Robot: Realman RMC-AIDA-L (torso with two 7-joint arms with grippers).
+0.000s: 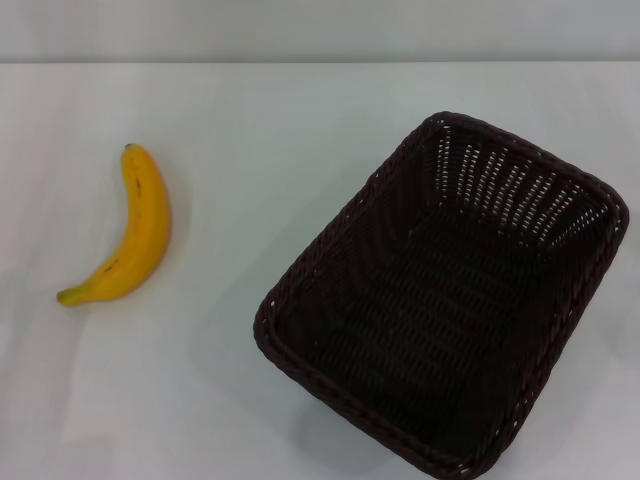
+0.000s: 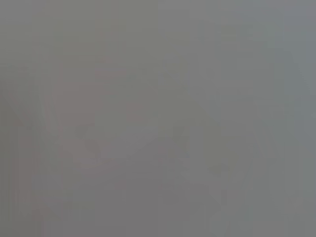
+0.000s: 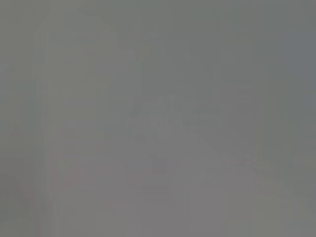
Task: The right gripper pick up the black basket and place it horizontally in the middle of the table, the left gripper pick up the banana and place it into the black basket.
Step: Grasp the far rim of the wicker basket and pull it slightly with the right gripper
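The black basket [image 1: 440, 300] rests on the white table [image 1: 280, 130] at the right of the head view, turned diagonally with one corner toward the front edge; it is empty inside. A yellow banana [image 1: 130, 235] lies flat on the table at the left, its dark tip pointing away and its stem end nearest me. Neither the left gripper nor the right gripper shows in the head view. Both wrist views give only a plain grey field with nothing recognisable.
The table's far edge [image 1: 320, 62] meets a grey wall at the back. A wide stretch of bare tabletop separates banana and basket.
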